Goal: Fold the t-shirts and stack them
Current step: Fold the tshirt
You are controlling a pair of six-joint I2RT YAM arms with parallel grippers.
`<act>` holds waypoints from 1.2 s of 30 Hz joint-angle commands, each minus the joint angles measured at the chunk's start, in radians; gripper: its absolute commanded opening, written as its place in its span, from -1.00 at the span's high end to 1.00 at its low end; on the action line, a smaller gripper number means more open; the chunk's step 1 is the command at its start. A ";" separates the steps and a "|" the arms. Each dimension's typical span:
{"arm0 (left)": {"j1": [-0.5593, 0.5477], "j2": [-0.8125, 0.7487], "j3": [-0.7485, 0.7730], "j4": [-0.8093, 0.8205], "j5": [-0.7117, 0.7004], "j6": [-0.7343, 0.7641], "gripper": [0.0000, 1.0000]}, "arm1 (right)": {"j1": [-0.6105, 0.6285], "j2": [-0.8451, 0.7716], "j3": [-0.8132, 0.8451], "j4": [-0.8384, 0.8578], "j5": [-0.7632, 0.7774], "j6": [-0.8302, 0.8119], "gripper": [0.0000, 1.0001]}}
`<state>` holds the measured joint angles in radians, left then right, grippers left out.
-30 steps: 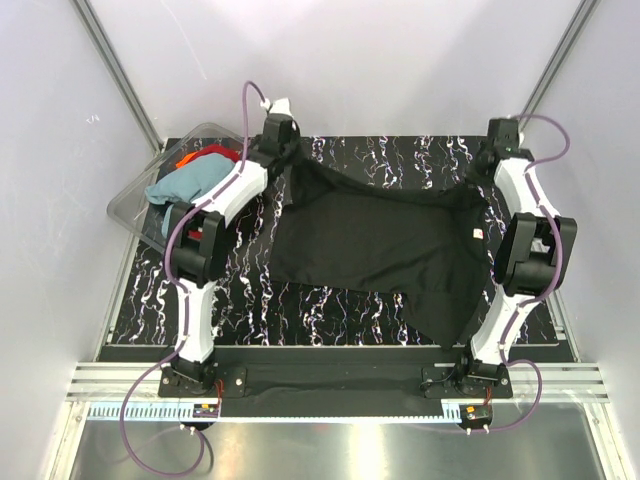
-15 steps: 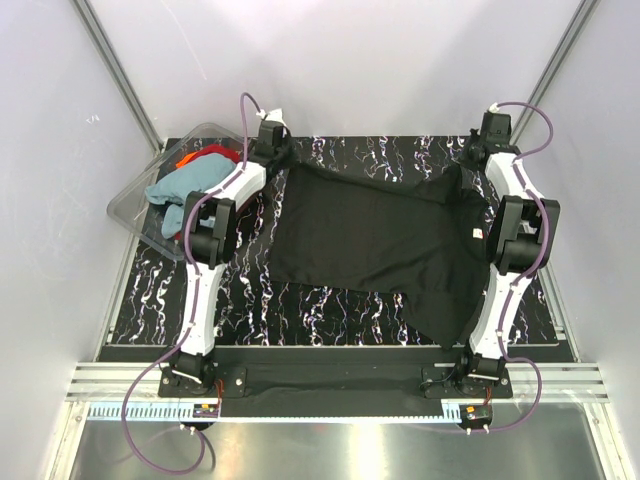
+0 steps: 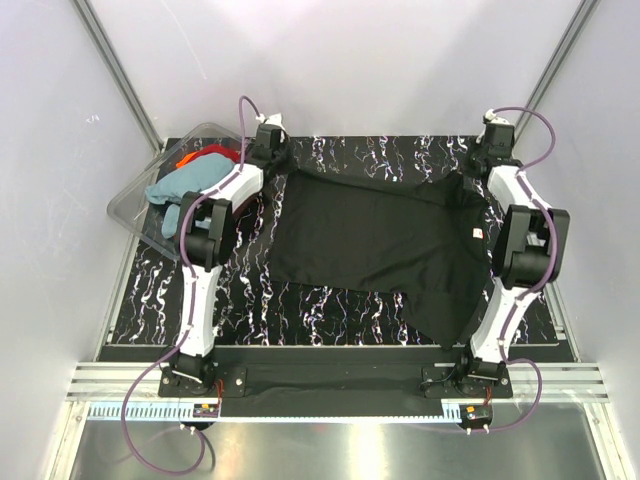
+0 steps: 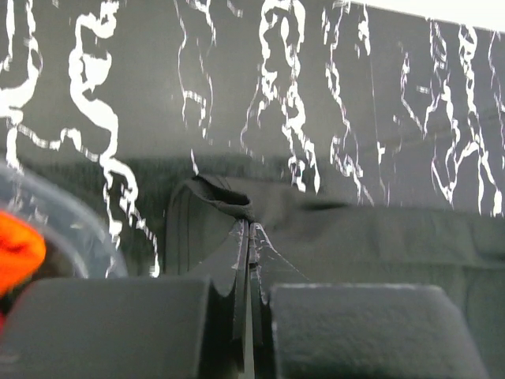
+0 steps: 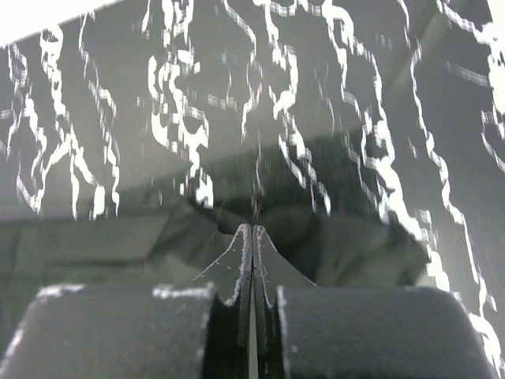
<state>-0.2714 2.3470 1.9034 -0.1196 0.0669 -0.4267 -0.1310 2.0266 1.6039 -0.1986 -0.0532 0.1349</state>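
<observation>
**Now: black t-shirt laid out, a gripper at each far corner**

You have the black t-shirt (image 3: 375, 240) spread across the middle of the marbled black mat (image 3: 330, 310). It lies mostly flat, with its far edge running between your 2 arms and 1 lobe of cloth trailing toward the near right.

Your left gripper (image 4: 246, 225) sits low at the shirt's far left corner. Its fingers are pressed together on a small raised fold of the black cloth.

Your right gripper (image 5: 252, 229) is down at the far right corner. Its fingers are likewise pressed tight, with black cloth bunched at the tips. The wrist view is blurred there, so the exact bite is hard to read.

The other 2 shirts are off to the far left, well apart from the black one. The teal-blue t-shirt (image 3: 190, 185) and the red-orange t-shirt (image 3: 205, 155) lie crumpled together inside the clear plastic tub (image 3: 135, 205), just beside your left arm. The teal one lies inside the tub's near rim.
</observation>
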 commanded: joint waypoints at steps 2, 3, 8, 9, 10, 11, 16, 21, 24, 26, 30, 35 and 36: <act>0.006 -0.129 -0.044 -0.009 0.018 0.014 1.00 | 0.005 -0.175 -0.117 0.041 0.009 0.012 1.00; 0.006 -0.138 -0.062 -0.024 0.013 0.014 1.00 | 0.005 -0.192 -0.136 0.038 0.010 0.020 1.00; 0.003 -0.212 -0.168 -0.022 0.025 0.000 1.00 | 0.005 -0.315 -0.290 0.002 0.015 0.167 1.00; 0.003 -0.221 -0.208 -0.020 0.017 -0.006 1.00 | 0.005 -0.330 -0.314 0.002 0.018 0.173 1.00; 0.001 -0.238 -0.228 -0.020 0.014 -0.012 1.00 | 0.005 -0.345 -0.331 0.001 0.016 0.175 1.00; 0.003 -0.245 -0.246 -0.020 0.011 -0.020 1.00 | 0.005 -0.350 -0.357 -0.007 0.024 0.169 1.00; 0.003 -0.302 -0.348 -0.023 0.024 -0.034 1.00 | 0.004 -0.374 -0.407 -0.074 0.073 0.227 1.00; -0.003 -0.350 -0.428 0.000 0.014 -0.026 1.00 | 0.004 -0.387 -0.453 -0.082 0.039 0.256 1.00; -0.005 -0.371 -0.443 -0.003 -0.002 -0.017 1.00 | 0.004 -0.407 -0.464 -0.087 0.047 0.253 1.00; -0.005 -0.379 -0.448 -0.003 -0.018 -0.015 1.00 | 0.004 -0.416 -0.458 -0.099 0.049 0.256 1.00; -0.005 -0.380 -0.442 -0.023 -0.035 -0.012 1.00 | 0.004 -0.459 -0.437 -0.136 0.099 0.227 1.00; -0.008 -0.396 -0.455 -0.037 -0.032 -0.006 1.00 | 0.004 -0.502 -0.463 -0.199 0.179 0.236 1.00; -0.008 -0.400 -0.464 -0.034 -0.021 -0.001 1.00 | 0.004 -0.509 -0.467 -0.205 0.171 0.249 1.00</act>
<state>-0.2760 2.0148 1.4612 -0.1745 0.0559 -0.4484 -0.1310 1.5677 1.1355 -0.3622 0.0643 0.3668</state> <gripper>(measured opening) 0.009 0.009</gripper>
